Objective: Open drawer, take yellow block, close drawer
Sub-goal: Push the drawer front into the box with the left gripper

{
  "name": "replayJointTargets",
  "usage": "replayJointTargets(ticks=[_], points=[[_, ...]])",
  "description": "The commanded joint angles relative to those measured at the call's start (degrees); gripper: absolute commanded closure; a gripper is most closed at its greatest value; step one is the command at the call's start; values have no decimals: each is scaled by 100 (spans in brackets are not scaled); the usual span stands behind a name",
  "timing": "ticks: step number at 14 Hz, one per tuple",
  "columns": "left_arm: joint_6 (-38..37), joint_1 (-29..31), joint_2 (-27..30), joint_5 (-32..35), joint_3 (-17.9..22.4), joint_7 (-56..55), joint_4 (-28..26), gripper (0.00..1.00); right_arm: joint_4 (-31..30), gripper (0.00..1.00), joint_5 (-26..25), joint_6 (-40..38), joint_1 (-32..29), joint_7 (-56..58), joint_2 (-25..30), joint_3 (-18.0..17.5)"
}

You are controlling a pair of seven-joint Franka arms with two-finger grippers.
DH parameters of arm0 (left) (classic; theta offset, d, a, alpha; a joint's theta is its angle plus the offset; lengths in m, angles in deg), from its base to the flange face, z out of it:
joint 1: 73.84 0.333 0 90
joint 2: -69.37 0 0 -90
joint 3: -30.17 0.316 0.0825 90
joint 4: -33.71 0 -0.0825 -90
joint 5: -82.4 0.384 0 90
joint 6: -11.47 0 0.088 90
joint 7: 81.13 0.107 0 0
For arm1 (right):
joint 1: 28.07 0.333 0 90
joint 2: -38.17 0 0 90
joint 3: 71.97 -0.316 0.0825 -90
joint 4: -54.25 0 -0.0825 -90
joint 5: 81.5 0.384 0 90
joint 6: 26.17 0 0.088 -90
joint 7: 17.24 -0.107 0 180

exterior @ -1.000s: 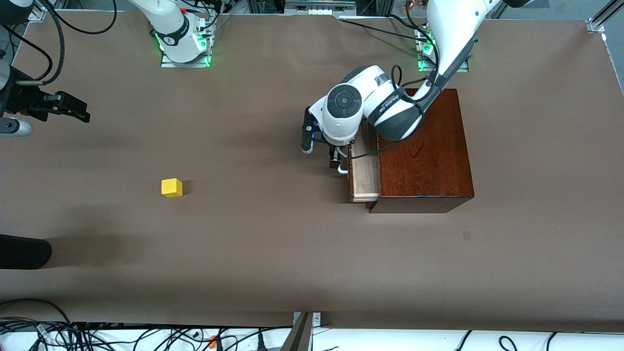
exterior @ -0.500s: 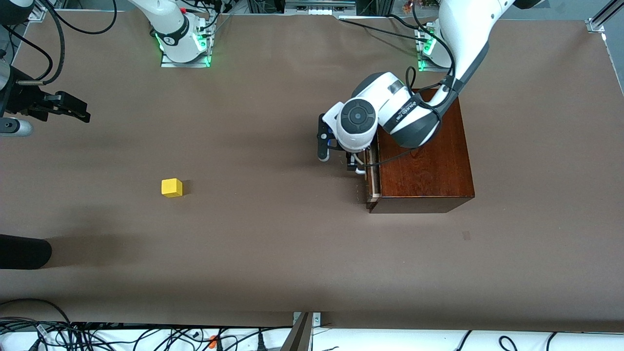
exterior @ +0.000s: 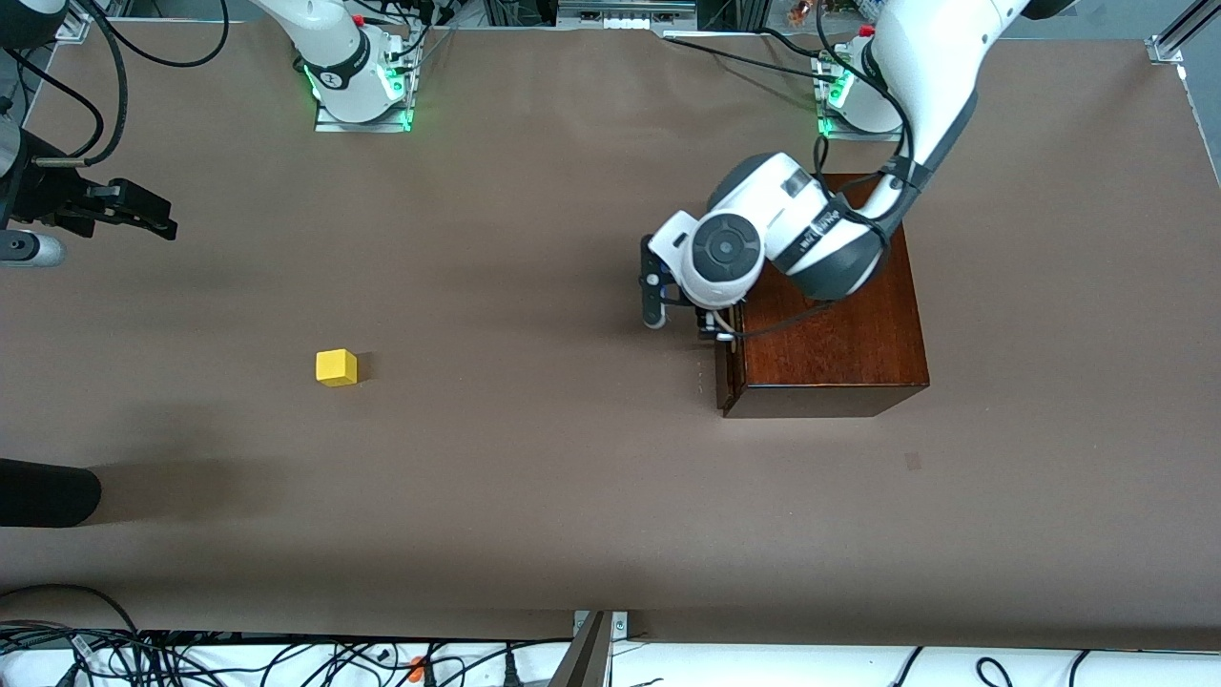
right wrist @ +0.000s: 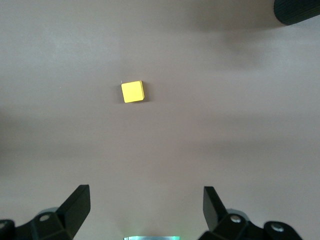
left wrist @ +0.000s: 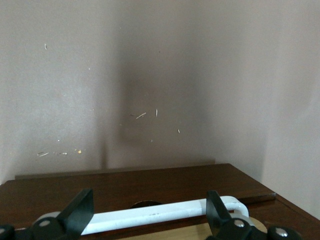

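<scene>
Dark reddish-brown wooden box [exterior: 830, 315], its drawer [exterior: 724, 377] pushed shut since a second ago.
Left gripper [left wrist: 150, 220] straddles the white handle [left wrist: 160, 216] with fingers spread, no longer drawn out. Yellow block [exterior: 337, 367] sits on brown table [exterior: 534, 496], below the right gripper [right wrist: 145, 210], which waits released.

even light, soft shadows, sharp
</scene>
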Motion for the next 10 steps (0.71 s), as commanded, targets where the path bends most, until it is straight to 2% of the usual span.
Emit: replayJointTargets(ticks=[1, 3, 6, 8, 10], points=[[-114, 202, 85, 359, 175, -30, -34, 0, 113, 0, 66, -123, 14, -86, -14, -4], [-79, 132, 102, 228, 123, -326, 63, 0, 113, 0, 66, -123, 14, -86, -14, -4], [-166, 184, 513, 25, -27, -1213, 379, 0, 113, 0, 66, -123, 14, -86, -5, -4], [-621, 298, 865, -97, 17, -1793, 536, 0, 105, 0, 66, -123, 14, -86, -5, -4], [-1235, 622, 963, -72, 17, -2523, 1044, 0, 113, 0, 66, -123, 14, -86, -5, -4]])
